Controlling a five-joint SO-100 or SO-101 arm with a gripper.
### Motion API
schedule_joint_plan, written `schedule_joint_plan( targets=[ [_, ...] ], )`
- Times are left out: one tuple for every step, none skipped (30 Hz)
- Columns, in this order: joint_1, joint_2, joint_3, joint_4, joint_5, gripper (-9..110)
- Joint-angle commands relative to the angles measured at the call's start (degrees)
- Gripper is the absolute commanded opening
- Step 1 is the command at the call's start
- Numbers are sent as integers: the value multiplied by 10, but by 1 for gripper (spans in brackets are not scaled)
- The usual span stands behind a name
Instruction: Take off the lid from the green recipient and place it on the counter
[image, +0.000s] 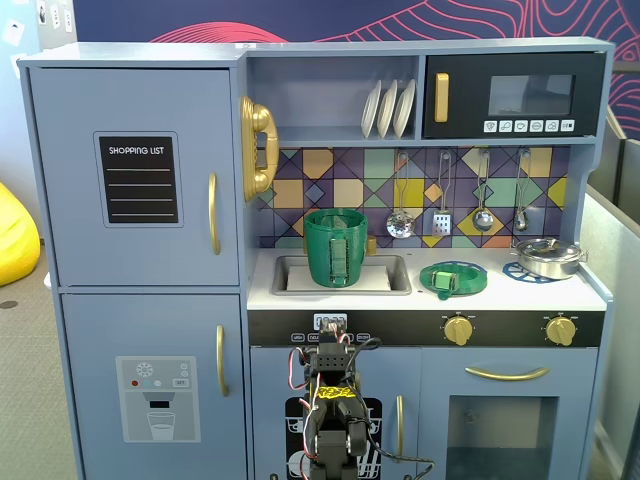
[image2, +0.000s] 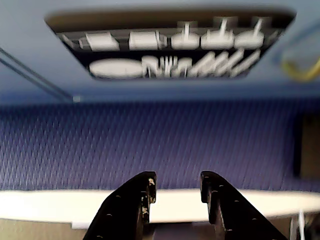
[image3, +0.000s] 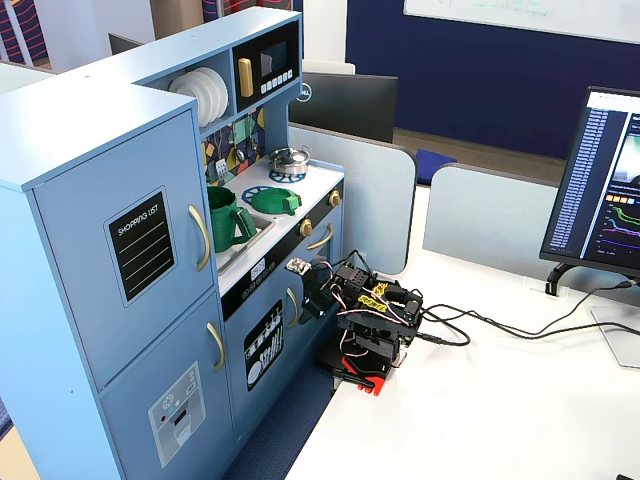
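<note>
The green recipient (image: 336, 246) stands uncovered in the sink basin of the counter (image: 520, 293); it also shows in a fixed view (image3: 226, 218). The lid (image: 452, 278) lies flat on the counter to the right of the sink, over a blue burner ring, and shows in a fixed view (image3: 271, 200). My gripper (image2: 177, 186) is open and empty, with a clear gap between the jaws. The arm is folded low on the white table, in front of the lower cabinet, far below the counter (image3: 312, 184). The gripper (image3: 310, 296) points down at the floor gap between the cabinet and the table.
A silver pot (image: 548, 256) sits on the right burner ring. Utensils hang on the tiled back wall, and plates stand on the shelf above. A monitor (image3: 600, 180) and cables lie on the white table to the right of the arm.
</note>
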Motion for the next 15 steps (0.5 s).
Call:
schedule_joint_plan(
  targets=[
    [-4, 11, 11, 26, 22, 0],
    [-3, 11, 18, 37, 19, 0],
    [-2, 11, 24, 46, 19, 0],
    [-2, 11, 29, 58, 22, 0],
    [-2, 11, 33, 71, 25, 0],
    [-1, 11, 34, 91, 27, 0],
    [-1, 11, 34, 108, 34, 0],
    [-1, 11, 34, 126, 40, 0],
    [2, 11, 34, 144, 45, 0],
    [4, 11, 34, 161, 48, 0],
    [6, 11, 34, 178, 54, 0],
    [8, 11, 34, 192, 61, 0],
    [9, 11, 34, 207, 62, 0],
    [11, 11, 34, 219, 61, 0],
    [12, 11, 34, 229, 61, 0]
  ],
)
